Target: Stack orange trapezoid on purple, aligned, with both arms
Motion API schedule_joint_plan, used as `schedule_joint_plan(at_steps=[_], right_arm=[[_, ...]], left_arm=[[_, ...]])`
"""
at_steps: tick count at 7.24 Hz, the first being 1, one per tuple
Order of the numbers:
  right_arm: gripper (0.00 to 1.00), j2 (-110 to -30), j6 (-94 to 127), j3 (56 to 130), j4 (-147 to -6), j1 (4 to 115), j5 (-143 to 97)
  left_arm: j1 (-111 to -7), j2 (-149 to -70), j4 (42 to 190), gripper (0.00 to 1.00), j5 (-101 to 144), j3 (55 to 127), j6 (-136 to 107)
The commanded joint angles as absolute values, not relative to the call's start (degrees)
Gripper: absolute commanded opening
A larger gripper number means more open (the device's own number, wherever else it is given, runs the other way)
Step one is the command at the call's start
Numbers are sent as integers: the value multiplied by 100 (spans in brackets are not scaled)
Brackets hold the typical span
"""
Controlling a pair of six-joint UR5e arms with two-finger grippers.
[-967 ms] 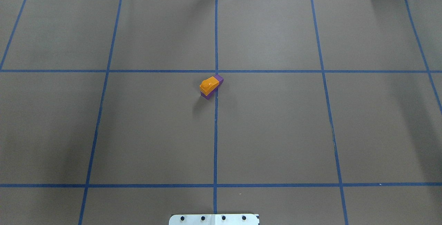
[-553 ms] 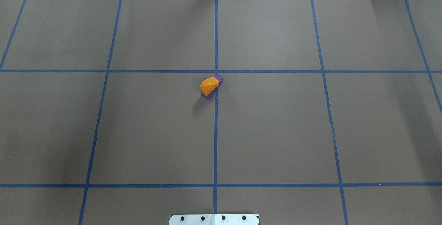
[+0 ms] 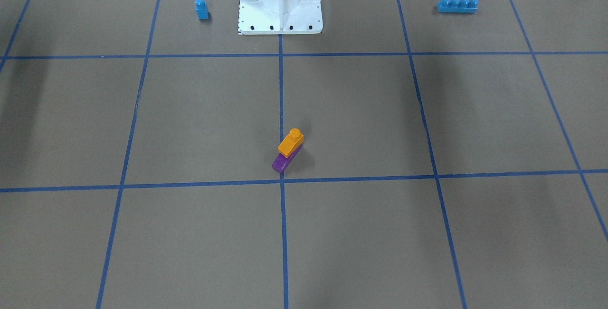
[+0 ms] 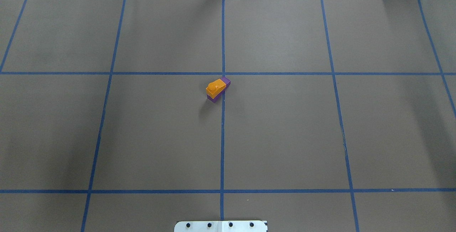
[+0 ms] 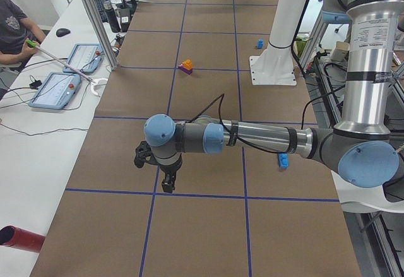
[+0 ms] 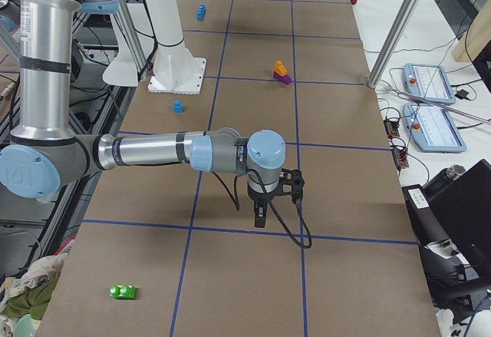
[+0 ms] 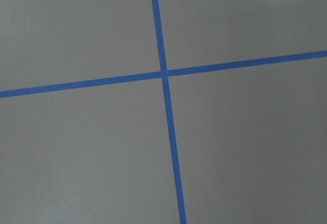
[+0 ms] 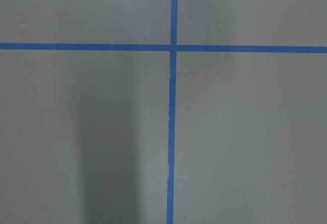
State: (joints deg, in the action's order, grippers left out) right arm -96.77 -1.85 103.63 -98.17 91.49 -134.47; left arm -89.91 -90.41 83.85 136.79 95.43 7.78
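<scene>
Orange (image 3: 290, 144) remains seated on purple (image 3: 281, 163), unmoved; stacking appears complete. Left gripper (image 5: 168, 183) and right gripper (image 6: 261, 216) are clear; closure cannot be told.

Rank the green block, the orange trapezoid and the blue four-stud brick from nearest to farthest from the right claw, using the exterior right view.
1. Green block: nearest the right claw, at the table's near end, towards the robot's side.
2. Orange trapezoid: mid-table, sitting on the purple block.
3. Blue four-stud brick: farthest, towards the table's far end.
</scene>
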Motion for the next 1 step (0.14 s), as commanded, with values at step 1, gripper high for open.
schedule_joint_plan(at_steps=[1], right_arm=[[100,-9685,-185,10362,-9817,9149,-13447]], left_arm=[[-8991,-9044,8385,100,13676,9554,774]])
